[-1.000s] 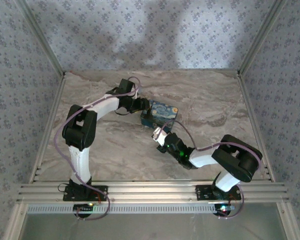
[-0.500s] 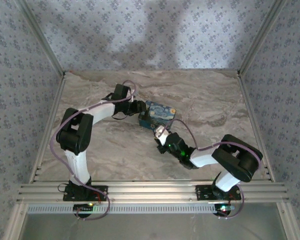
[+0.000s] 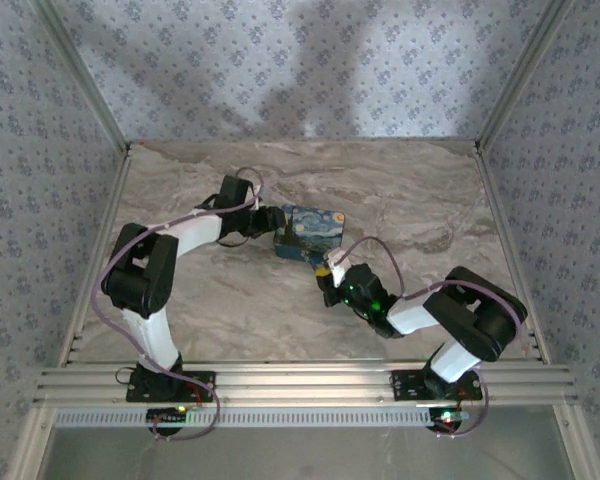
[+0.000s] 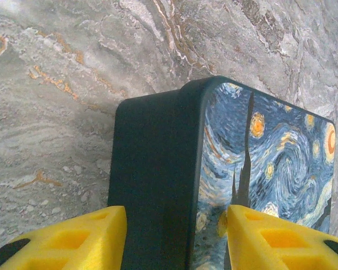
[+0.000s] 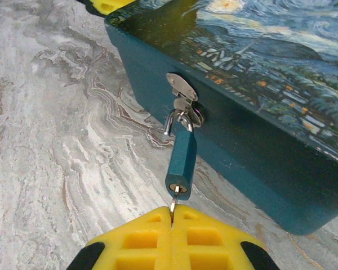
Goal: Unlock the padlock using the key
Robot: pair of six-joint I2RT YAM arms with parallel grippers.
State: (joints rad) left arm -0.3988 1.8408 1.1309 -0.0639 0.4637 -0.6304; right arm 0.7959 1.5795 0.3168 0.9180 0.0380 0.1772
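Metal key [image 5: 173, 203], matt padlock [image 5: 181, 160], smooth box [image 4: 152, 180]

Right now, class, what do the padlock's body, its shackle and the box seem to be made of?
Padlock body: teal painted or anodised metal, matte, faceted.
Shackle: bright bare steel, mirror glints.
Box: probably painted tin or wood, satin teal sides, printed lid; unclear.

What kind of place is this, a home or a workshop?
Probably a robot test booth, not a home. The left arm and right arm are bolted to a metal rail at a marble-look table, closed in by patterned wall panels.
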